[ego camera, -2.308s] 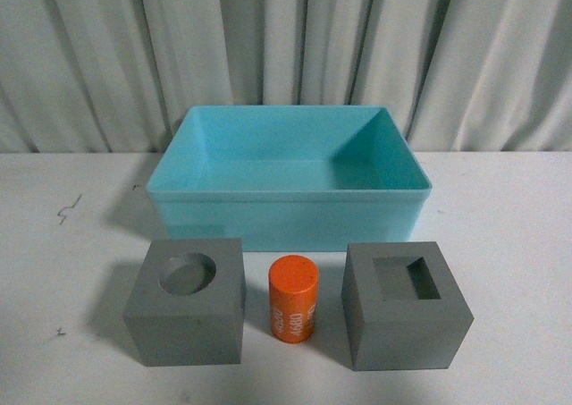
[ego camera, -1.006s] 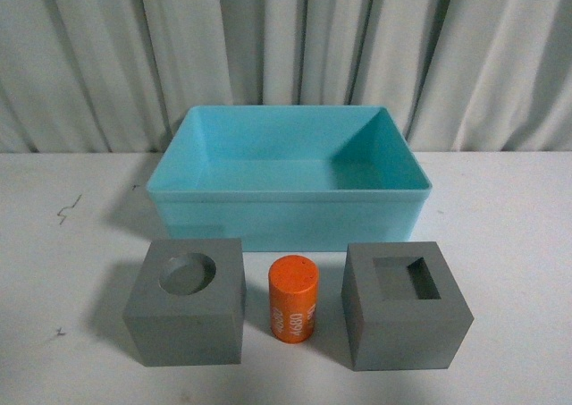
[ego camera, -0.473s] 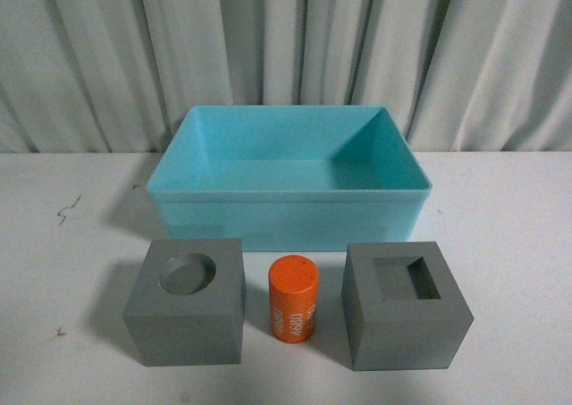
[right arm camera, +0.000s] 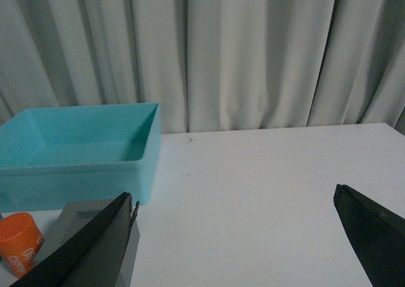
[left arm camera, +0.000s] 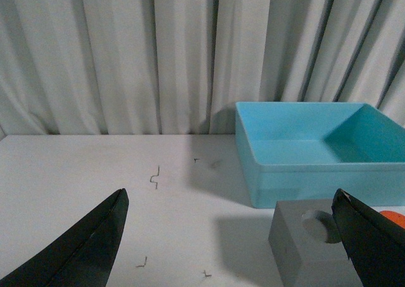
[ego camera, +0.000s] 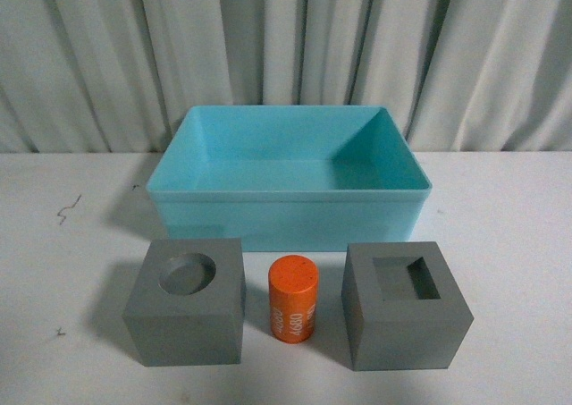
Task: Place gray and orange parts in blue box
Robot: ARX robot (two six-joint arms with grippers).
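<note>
Two matte gray cubes (ego camera: 185,299) (ego camera: 404,305) flank upright orange cylinder (ego camera: 293,298).

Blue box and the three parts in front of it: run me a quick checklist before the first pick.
1. Room in the blue box, no part seen inside: ok.
2. The round-recess cube, orange cylinder and square-recess cube stand apart on the table: ok.
3. Cylinder upright: ok.
4. The left pincer is open, holding nothing: ok.
5. The right pincer is open, holding nothing: ok.
6. A part centred between either pincer's fingers: not ok.
</note>
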